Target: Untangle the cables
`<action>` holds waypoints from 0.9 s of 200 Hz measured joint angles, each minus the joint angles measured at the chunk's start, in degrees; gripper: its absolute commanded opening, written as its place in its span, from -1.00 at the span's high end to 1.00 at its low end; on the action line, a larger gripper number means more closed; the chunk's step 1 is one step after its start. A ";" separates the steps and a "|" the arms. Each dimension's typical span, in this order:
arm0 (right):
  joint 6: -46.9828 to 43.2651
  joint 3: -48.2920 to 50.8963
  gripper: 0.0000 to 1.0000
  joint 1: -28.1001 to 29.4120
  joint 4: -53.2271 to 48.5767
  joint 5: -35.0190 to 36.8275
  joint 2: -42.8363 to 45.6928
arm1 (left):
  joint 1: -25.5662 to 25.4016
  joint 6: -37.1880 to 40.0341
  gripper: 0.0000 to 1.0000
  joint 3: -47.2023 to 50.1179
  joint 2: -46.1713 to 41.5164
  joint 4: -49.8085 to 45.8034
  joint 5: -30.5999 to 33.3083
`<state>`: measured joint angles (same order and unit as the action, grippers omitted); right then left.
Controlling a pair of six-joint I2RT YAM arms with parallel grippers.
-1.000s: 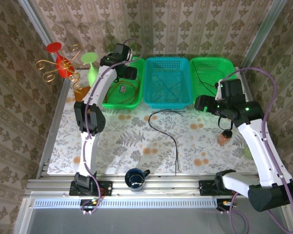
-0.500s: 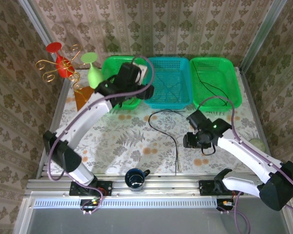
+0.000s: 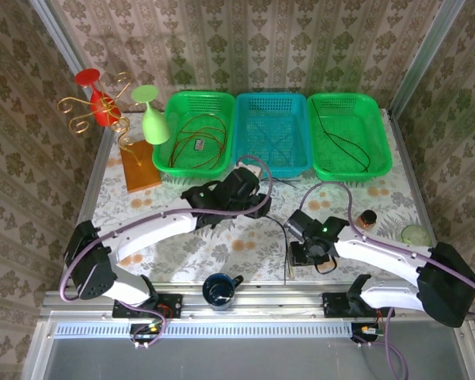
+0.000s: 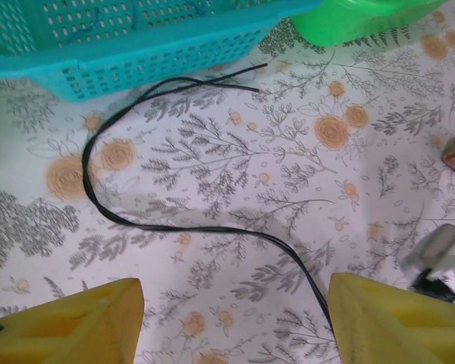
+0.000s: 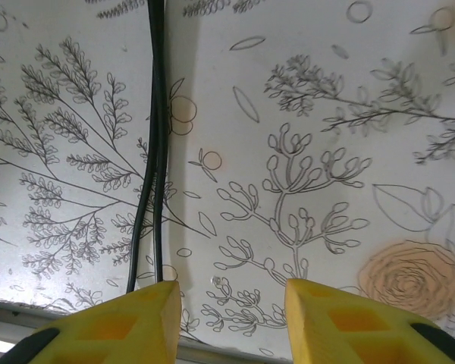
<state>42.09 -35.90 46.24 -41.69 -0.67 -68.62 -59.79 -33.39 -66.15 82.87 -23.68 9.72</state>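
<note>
Pickup of loose black cable: both arms over it, no grip yet

Step looks like grabbing the black cable (image 3: 279, 224) that lies on the counter (image 3: 142, 206), in front of the teal basket (image 3: 271, 96). It curves from just below that basket toward the near edge.

Left fingers (image 4: 76, 326) are spread wide with nothing between them. They hover over the middle of the curve, and the cable runs just beside the right-hand pad.

Right fingers (image 5: 121, 322) are low over the near end, part open, with the gap bare. The doubled strand (image 5: 153, 152) sits just outside one pad, not between the two.

Next move, judged: the right arm shifts sideways so the strand falls inside the gap, then closes and lifts. The cable is thin and flat on the counter, so the pads need to come right down.

Containers:
- Left green basket (image 3: 199, 94) holds a coiled red-brown cable (image 3: 202, 134) plus a small item, too small to tell.
- Teal basket holds a thin dark strand, hard to make out.
- Right green basket (image 3: 344, 96) holds another black wire (image 3: 344, 142).
</note>
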 measured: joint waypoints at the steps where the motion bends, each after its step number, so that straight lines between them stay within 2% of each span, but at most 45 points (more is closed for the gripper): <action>1: -0.02 0.02 0.17 0.11 0.11 0.00 -0.13 | -0.07 -0.15 -0.28 0.11 -0.09 0.02 0.02; 89: 1.77 2.38 0.27 2.05 5.49 -1.53 -1.95 | 0.61 -9.31 -0.29 14.40 -8.85 1.97 1.01; 128: 1.60 2.54 0.27 2.21 7.28 -3.96 -4.83 | 3.19 -14.51 -0.28 22.36 -17.75 3.21 1.90; 180: 0.66 2.05 0.31 2.19 6.78 -3.65 -6.10 | 3.28 -17.66 -0.28 24.87 -24.83 2.51 3.93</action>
<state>42.74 -33.85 48.42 -34.92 -4.32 -74.72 -56.51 -51.05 -41.28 58.04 -21.17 13.65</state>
